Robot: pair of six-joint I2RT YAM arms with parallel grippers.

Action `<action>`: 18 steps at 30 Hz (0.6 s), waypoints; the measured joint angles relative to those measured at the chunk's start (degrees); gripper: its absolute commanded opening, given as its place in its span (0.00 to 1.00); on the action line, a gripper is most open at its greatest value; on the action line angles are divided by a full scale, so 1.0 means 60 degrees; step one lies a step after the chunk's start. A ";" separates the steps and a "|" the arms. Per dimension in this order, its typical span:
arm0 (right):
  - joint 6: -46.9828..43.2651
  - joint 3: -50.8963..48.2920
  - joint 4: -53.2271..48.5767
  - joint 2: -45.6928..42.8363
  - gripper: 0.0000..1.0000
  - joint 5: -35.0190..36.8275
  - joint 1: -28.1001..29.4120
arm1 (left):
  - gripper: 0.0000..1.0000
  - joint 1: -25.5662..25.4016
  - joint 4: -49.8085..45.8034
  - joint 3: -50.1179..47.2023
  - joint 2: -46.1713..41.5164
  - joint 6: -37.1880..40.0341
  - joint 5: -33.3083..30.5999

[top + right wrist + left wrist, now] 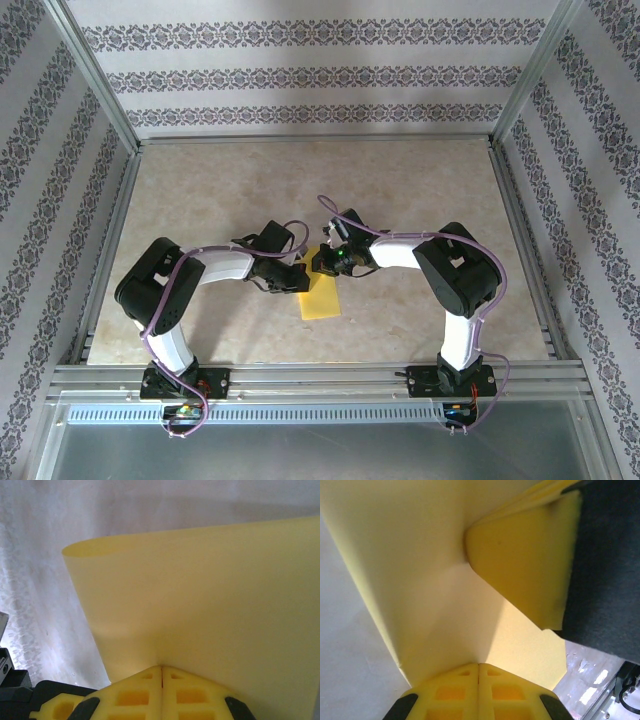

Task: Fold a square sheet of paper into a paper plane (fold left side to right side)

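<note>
Paper [320, 298]: centre of table [420, 200], far edge raised. Left gripper [479, 666], right gripper [161, 668]: both pinched on paper. Handling, judged: carry left edge over to right, corners matched, tension even, before creasing.

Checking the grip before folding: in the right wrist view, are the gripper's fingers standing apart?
No, the right gripper has its fingertips together, pinching the edge of the square sheet of paper.

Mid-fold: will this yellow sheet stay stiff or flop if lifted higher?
Probably floppy: the square sheet of paper curls in a loose arc above the right tool. Likely very light, so a push may skid it across the table. It seems to crease readily; a bend line shows by the left tool.
</note>
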 measured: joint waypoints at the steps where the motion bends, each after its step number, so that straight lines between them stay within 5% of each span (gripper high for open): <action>1: -0.0018 0.0025 -0.0062 -0.0033 0.16 0.0036 -0.0007 | 0.02 0.0000 0.0029 -0.0015 0.0000 -0.0004 0.0000; 6: -0.0058 0.0029 -0.0634 -0.0958 0.20 0.0211 -0.0138 | 0.02 -0.0036 0.0415 -0.0240 -0.0087 -0.0211 -0.0011; 12: 0.0058 -0.0987 -0.0692 -0.2936 0.01 0.0273 -0.0168 | 0.01 -0.0219 0.0601 -0.0299 -0.0135 -0.0521 -0.0178; 18: 0.0554 -0.2299 -0.0838 -0.3483 0.00 0.0306 0.0594 | 0.00 -0.0324 0.0605 -0.0299 -0.0186 -0.0790 -0.0342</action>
